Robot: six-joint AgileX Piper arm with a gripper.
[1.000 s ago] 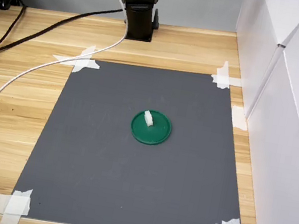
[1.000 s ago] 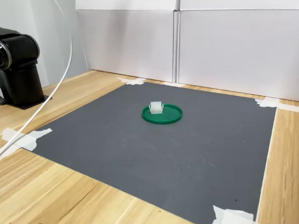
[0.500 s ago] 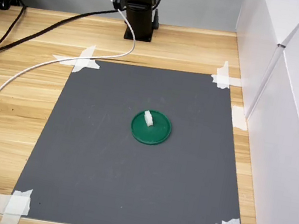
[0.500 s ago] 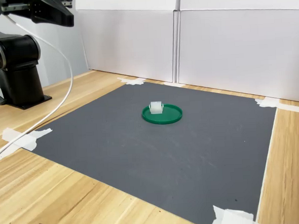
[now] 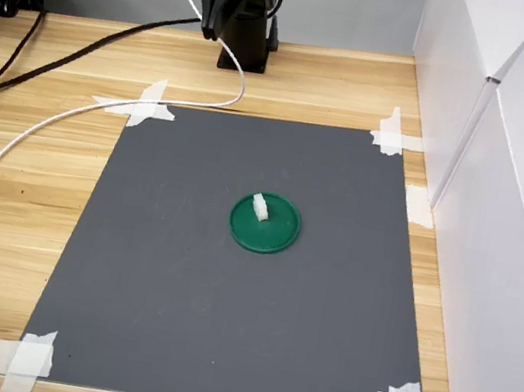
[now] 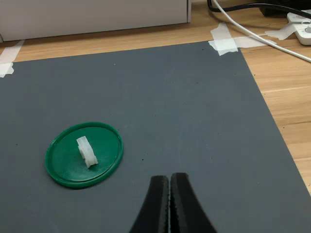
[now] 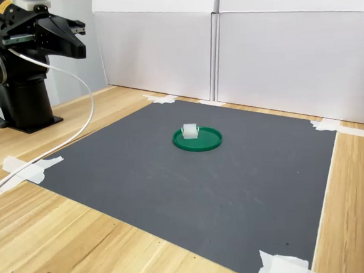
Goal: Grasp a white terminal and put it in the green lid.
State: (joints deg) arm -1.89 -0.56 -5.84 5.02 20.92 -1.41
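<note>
The green lid (image 5: 273, 238) lies near the middle of the grey mat (image 5: 176, 282), seen in both exterior views and the wrist view. The white terminal (image 5: 260, 206) stands on edge inside the green lid (image 6: 63, 162); the wrist view shows this white terminal (image 6: 86, 152) clearly. In the second exterior view the white terminal (image 7: 189, 131) sits at the back of the green lid (image 7: 208, 141). My gripper (image 6: 169, 191) is shut with nothing between its black fingers. It hangs high by the arm's base, far from the lid, as my gripper (image 5: 210, 16) shows in the first exterior view and my gripper (image 7: 78, 49) in the second.
White boxes (image 5: 505, 198) wall off the first exterior view's right. A white cable (image 5: 4, 161) trails from the arm across the wood, beside black cables (image 5: 65, 45). Masking tape (image 5: 141, 104) holds the mat's corners. The black arm base (image 7: 24, 103) stands off the mat.
The arm's wrist and gripper have swung down into both exterior views, above and in front of the base. The white cable has shifted with it. Lid and terminal have not moved.
</note>
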